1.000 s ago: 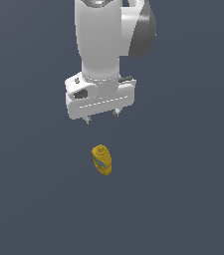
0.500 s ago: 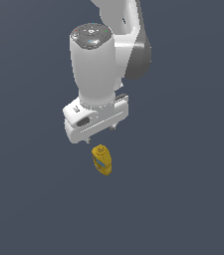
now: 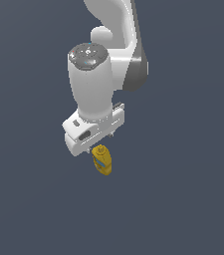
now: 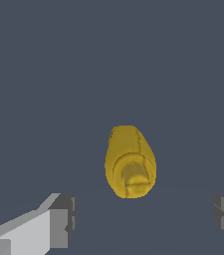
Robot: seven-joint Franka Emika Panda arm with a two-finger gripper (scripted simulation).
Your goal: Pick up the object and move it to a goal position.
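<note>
the grasp is not yet made: the gripper (image 4: 143, 214) hangs just above the mustard bottle (image 3: 102, 161) with its jaws spread wide apart, the bottle standing on the grey floor (image 3: 183, 209), lift and carry still ahead.

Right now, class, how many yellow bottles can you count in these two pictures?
1. The yellow bottle stands on the dark floor just below the white gripper, between its open fingers in the wrist view. The arm could hide something behind it.

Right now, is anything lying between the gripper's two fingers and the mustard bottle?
No. In the wrist view only bare grey floor separates the gripper fingers from the mustard bottle.
</note>
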